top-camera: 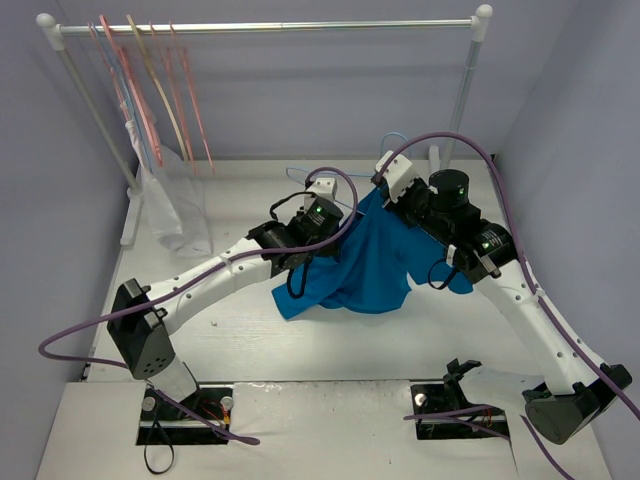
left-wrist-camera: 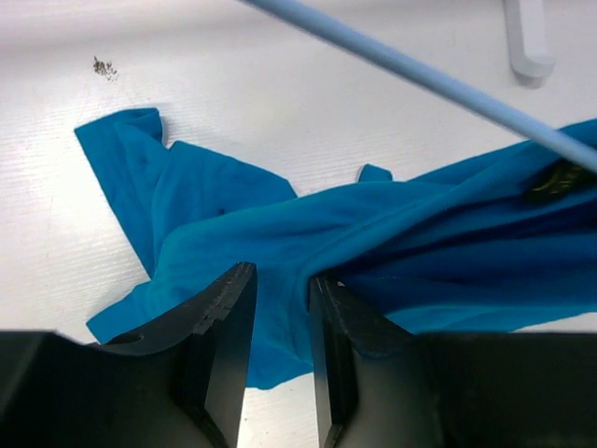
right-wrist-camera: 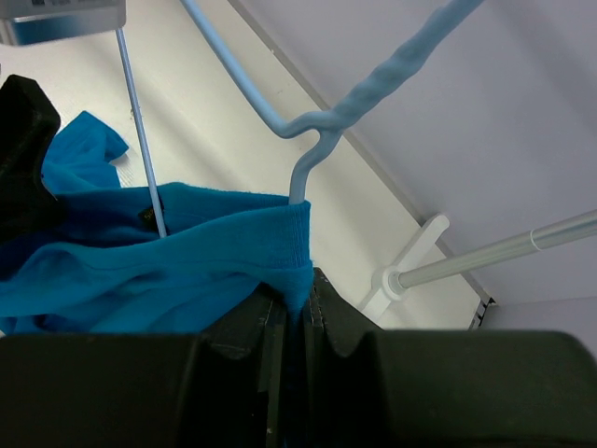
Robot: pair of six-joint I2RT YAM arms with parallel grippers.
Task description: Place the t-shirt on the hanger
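Right gripper: clamped on the shirt collar, beside the hanger neck.
Left gripper: jaws astride a shirt fold; we cannot tell whether they pinch it.
Shirt: draped on the table, collar end raised; its long axis runs from far right to near left.
Risk: we judge that a left-side tug could pull the collar off the hanger or out of the right pinch.

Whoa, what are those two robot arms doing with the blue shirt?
They are putting the t-shirt on the light-blue hanger. The right fingers are shut on the edge of the neck hole, and one arm of the hanger goes into that hole. The left fingers sit either side of a fold lower down; whether they pinch it yet is unclear. Much of the shirt lies crumpled on the table.
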